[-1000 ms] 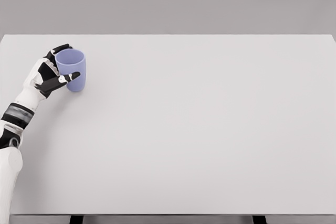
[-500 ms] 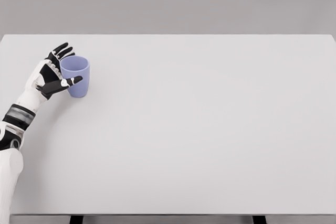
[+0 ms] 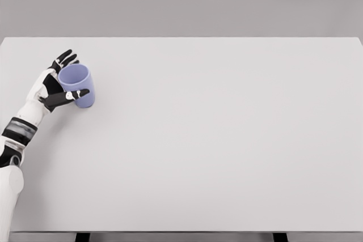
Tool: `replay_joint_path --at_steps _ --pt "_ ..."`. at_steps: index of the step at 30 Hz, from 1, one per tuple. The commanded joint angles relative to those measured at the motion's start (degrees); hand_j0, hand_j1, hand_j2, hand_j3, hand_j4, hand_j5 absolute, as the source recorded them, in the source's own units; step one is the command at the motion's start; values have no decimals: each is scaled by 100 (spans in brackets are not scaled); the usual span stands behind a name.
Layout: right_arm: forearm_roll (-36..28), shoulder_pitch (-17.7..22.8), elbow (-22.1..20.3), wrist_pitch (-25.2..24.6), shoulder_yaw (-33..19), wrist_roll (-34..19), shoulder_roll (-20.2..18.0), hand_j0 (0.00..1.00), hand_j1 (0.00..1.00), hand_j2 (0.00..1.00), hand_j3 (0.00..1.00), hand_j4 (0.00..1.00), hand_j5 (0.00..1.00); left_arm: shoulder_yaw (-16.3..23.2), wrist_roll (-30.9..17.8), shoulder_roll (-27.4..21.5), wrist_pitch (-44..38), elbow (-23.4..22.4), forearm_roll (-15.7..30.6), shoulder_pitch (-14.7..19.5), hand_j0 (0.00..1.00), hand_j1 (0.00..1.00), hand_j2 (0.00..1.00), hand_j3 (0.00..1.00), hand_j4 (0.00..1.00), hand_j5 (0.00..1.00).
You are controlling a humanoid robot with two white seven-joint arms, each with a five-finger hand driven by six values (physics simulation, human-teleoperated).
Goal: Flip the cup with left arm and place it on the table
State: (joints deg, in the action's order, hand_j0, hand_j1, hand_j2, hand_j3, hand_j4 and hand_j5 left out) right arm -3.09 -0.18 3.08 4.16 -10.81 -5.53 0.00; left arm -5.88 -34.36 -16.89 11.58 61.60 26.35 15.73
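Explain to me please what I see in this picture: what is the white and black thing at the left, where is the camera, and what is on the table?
This is a rendered picture from a computer simulation, not a real photo. The camera sits on the head of a human-shaped robot and looks down at a pale table.

The white and black thing is the robot's left arm, coming in from the lower left. It ends in a left hand with five fingers.

The only object on the table is a light purple cup, tilted with its opening toward the left. The thumb lies across the front of the cup and the other fingers stick out behind it, spread. I cannot tell whether the grip is firm. The right arm is not visible.
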Motion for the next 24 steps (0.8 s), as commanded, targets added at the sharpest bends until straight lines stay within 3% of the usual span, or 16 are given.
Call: replay_joint_path --at_steps 1,24 --pt "1 9 -1 -3 0 -1 0 100 100 100 100 100 100 -1 -1 -8 2 89 37 -9 100 100 100 100 100 100" --pt "1 0 -1 -3 8 -1 0 100 100 100 100 100 100 7 -1 -219 2 361 64 -255 100 100 100 100 100 100"
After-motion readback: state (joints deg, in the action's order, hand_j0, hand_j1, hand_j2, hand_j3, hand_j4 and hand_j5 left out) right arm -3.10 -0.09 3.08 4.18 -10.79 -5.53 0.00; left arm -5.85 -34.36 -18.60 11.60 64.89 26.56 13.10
